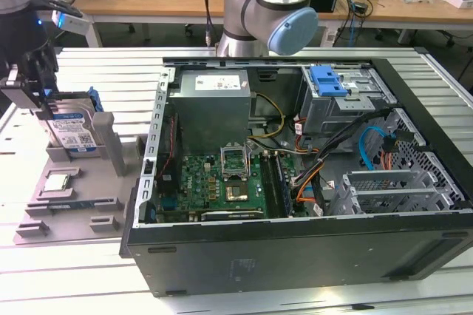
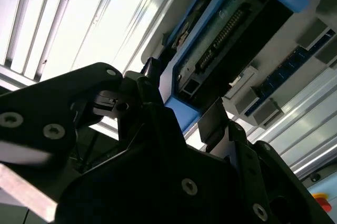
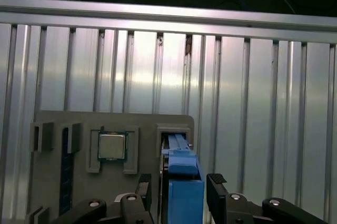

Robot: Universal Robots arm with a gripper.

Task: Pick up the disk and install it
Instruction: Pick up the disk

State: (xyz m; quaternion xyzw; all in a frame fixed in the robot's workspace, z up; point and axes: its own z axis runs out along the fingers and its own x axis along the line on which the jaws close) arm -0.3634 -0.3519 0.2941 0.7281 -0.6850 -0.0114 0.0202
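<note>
The disk [image 1: 74, 134] stands on its short end in the gray holder [image 1: 74, 198] on the table [image 1: 44, 278]. Its long side goes up and down. The tool [image 3: 181, 190] is open, with one finger on each side of the disk.

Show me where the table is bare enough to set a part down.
In the exterior view, bare table lies lower left, below the grey fixture plate; above that plate, left of the computer case; and in a narrow strip right of the case. Crowded: the plate, with the end effector at the disk, and the case's interior.
</note>
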